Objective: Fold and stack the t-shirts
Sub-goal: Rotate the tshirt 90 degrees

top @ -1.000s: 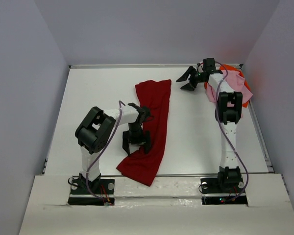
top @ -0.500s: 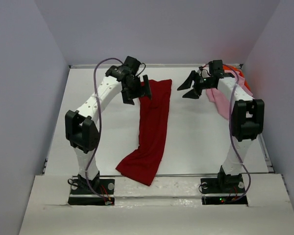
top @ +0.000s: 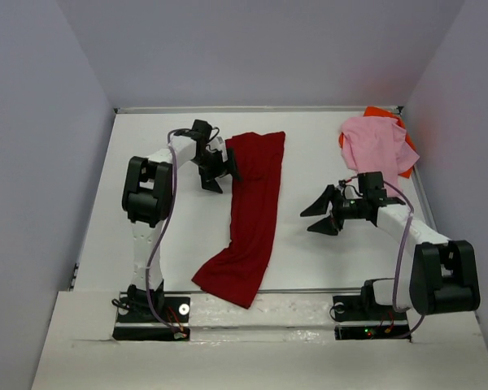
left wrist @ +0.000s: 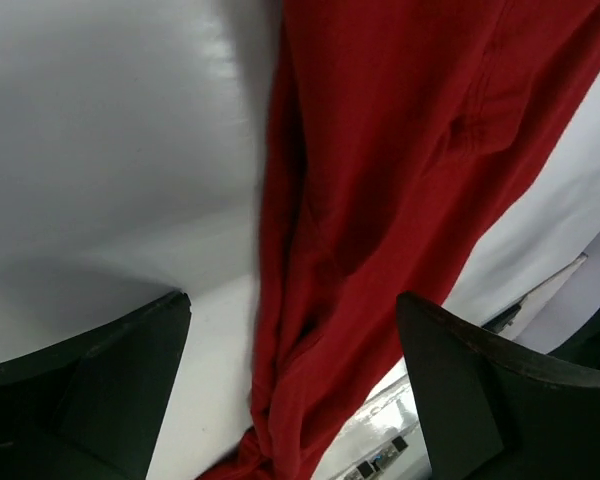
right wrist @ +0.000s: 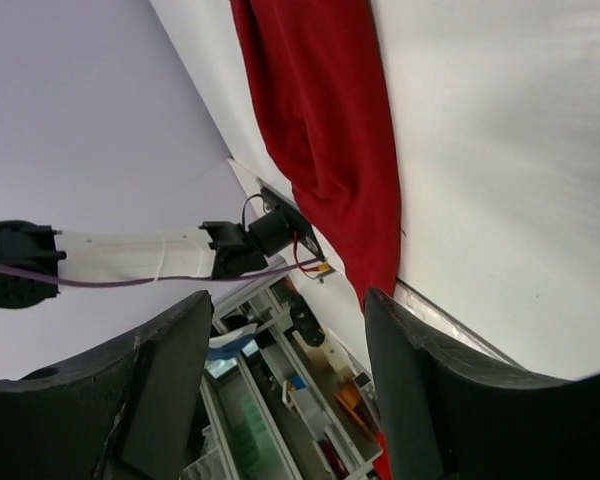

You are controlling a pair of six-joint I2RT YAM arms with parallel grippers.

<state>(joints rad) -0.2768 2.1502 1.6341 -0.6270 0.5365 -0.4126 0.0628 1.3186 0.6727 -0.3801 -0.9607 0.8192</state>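
Because the pink t-shirt (top: 374, 145) is heaped over it, only slivers of the orange t-shirt (top: 380, 111) are seen, at the far right corner, well apart from the right jaws. The dark red t-shirt (top: 254, 211) is laid out as a long strip, its near end draped over the edge of the table (top: 146, 244). The left jaws are held wide apart and empty just beside the strip's far left edge; whether cloth is touched cannot be told. The right jaws are spread, nothing gripped, over bare table, the red strip ahead of them and apart. The table is white and is enclosed by pale lilac-grey walls (top: 260, 49).
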